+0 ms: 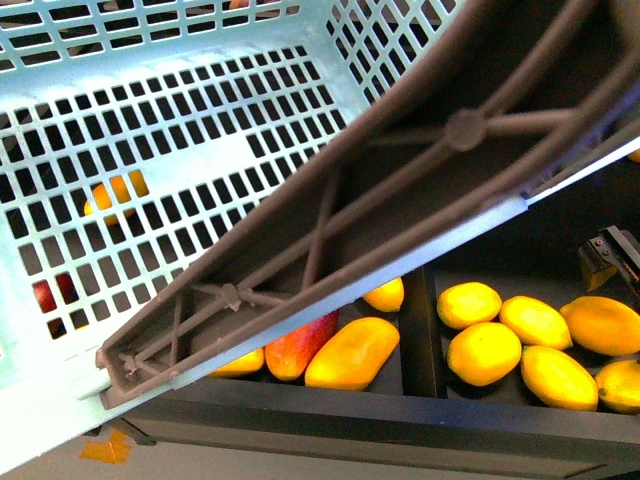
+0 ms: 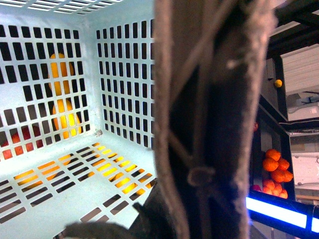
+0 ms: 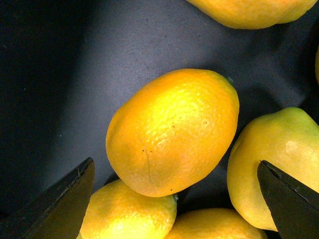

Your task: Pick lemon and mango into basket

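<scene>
The pale teal basket (image 1: 150, 120) hangs tilted and fills the upper left of the front view. Its brown ribbed handle (image 1: 400, 190) crosses the view diagonally. My left gripper (image 2: 189, 219) is shut on that handle (image 2: 209, 99). I see fruit through the basket's slots (image 2: 55, 164). An orange-yellow mango (image 1: 352, 352) lies in the left bin below. Several lemons (image 1: 484, 352) lie in the right bin. My right gripper (image 1: 608, 258) is open just above them. In the right wrist view one lemon (image 3: 172, 132) lies between its black fingertips (image 3: 65, 199), untouched.
A dark red mango (image 1: 300, 345) lies beside the orange-yellow one. A dark divider (image 1: 420, 330) separates the two bins, and the shelf's front edge (image 1: 400, 425) runs below. Red apples (image 1: 50, 295) show through the basket slots. Oranges (image 2: 276, 167) sit on a far shelf.
</scene>
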Motion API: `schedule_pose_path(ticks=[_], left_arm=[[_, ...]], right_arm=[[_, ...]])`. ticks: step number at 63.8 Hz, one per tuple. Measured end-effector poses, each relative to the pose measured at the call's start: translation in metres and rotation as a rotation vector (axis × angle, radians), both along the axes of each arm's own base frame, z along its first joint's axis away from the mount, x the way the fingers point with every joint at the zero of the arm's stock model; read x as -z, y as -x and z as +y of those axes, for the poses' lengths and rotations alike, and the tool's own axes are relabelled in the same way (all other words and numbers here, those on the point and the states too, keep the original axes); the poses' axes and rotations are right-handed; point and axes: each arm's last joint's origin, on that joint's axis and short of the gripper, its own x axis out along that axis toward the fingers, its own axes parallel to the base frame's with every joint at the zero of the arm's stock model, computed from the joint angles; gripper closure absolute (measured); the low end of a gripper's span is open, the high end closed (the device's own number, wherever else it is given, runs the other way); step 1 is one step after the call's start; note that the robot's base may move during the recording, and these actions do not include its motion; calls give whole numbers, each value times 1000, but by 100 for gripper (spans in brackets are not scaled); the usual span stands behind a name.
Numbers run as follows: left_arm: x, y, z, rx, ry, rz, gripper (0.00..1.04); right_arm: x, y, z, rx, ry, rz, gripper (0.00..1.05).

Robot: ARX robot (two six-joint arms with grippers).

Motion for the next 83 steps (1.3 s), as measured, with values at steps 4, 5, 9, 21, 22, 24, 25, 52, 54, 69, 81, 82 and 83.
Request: schedule_pose_path(ticks=[4, 5, 9, 21, 22, 24, 25, 52, 54, 69, 81, 82, 83], left_arm=[[0, 0, 0, 0, 0, 0, 100], [0, 0, 0, 0, 0, 0, 100], [0, 0, 0, 0, 0, 0, 100], [0, 0, 0, 0, 0, 0, 100], [0, 0, 0, 0, 0, 0, 100], [0, 0, 0, 0, 0, 0, 100], [0, 0, 0, 0, 0, 0, 100], [0, 0, 0, 1, 0, 0, 100], [0, 0, 0, 1, 0, 0, 100], [0, 0, 0, 0, 0, 1, 100], [0, 0, 0, 0, 0, 2, 100], [0, 0, 0, 0, 0, 2, 100], [0, 0, 0, 0, 0, 2, 100]], right_arm=[[1, -2, 0, 3, -1, -1, 9], [1, -2, 0, 4, -1, -1, 9], [2, -5, 0, 6, -2, -2, 9], [11, -14, -1, 13, -7, 14, 9], [12, -14, -1, 13, -7, 15, 9], [13, -15, -1, 14, -8, 19, 9], [15, -16, -2, 14, -8, 23, 9], [35, -33, -7, 24, -3, 37, 17], [37, -33, -8, 25, -2, 41, 20], [38, -28, -9, 27, 0, 40, 38], [33, -21, -8, -17, 2, 30, 38], [32, -20, -8, -22, 3, 27, 38], [31, -20, -8, -24, 4, 24, 38]])
